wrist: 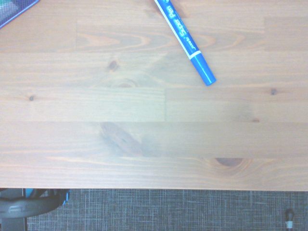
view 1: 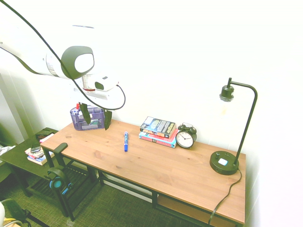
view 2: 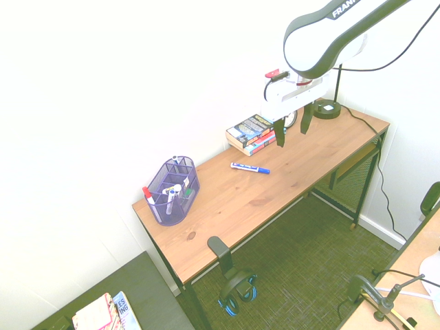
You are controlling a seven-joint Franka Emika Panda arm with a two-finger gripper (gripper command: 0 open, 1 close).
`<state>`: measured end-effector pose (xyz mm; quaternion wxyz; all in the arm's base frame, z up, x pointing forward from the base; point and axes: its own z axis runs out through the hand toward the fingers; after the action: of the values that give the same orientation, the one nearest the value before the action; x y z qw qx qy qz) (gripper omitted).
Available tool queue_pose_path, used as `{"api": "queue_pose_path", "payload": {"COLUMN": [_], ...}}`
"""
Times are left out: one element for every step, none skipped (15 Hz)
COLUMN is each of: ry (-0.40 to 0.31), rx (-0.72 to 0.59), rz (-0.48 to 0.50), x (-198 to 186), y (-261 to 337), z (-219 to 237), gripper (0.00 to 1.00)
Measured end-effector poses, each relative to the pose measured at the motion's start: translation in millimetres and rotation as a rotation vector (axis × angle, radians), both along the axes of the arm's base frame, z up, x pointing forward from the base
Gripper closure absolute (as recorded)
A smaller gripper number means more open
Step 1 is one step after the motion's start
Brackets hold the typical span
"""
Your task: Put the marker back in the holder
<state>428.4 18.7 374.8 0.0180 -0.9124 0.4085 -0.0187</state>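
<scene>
From the second exterior view, we saw the blue marker lying between the purple holder and books; our gripper hung wide open, empty.

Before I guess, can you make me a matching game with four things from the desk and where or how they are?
Things:
1. Blue marker
2. Purple holder
3. Alarm clock
4. Jaws

Places and states:
A. wide apart, above the desk
B. beside the stack of books
C. lying flat on the wood, outside the holder
D. standing with pens and markers inside

Right pairs: 1-C, 2-D, 3-B, 4-A
</scene>
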Motion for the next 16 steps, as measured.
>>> {"api": "queue_pose_path", "payload": {"ry": [0.001, 0.002, 0.000, -0.008, -0.019, -0.040, -0.060, -0.077, -0.089, -0.102, -0.114, -0.120, -0.133, -0.153, -0.173, -0.186], "rx": [0.000, -0.001, -0.006, -0.011, -0.012, -0.013, -0.012, -0.009, -0.002, 0.002, 0.008, 0.015, 0.014, 0.009, 0.006, 0.010], "rz": [0.000, 0.001, 0.003, 0.004, 0.004, 0.006, 0.009, 0.011, 0.012, 0.020, 0.028, 0.034, 0.040, 0.049, 0.064, 0.081], "x": [0.2, 0.3, 1.0, 2.9, 5.8, 10.3, 15.5, 22.9, 32.4, 44.4, 58.3, 71.2, 83.5, 95.1, 103.9, 111.0], "y": [0.0, -0.2, -1.3, -2.9, -4.0, -4.2, -4.2, -3.7, -2.9, -2.4, -3.2, -6.3, -11.4, -18.1, -22.5, -24.6], "z": [-0.6, -1.2, -2.0, -4.0, -7.1, -11.4, -17.1, -24.9, -33.8, -43.8, -56.2, -67.9, -77.8, -87.7, -98.1, -109.9], "gripper": [0.00, 0.00, 0.00, 0.00, 0.00, 0.00, 0.00, 0.00, 0.00, 0.00, 0.00, 0.00, 0.00, 0.00, 0.00, 0.00]}}
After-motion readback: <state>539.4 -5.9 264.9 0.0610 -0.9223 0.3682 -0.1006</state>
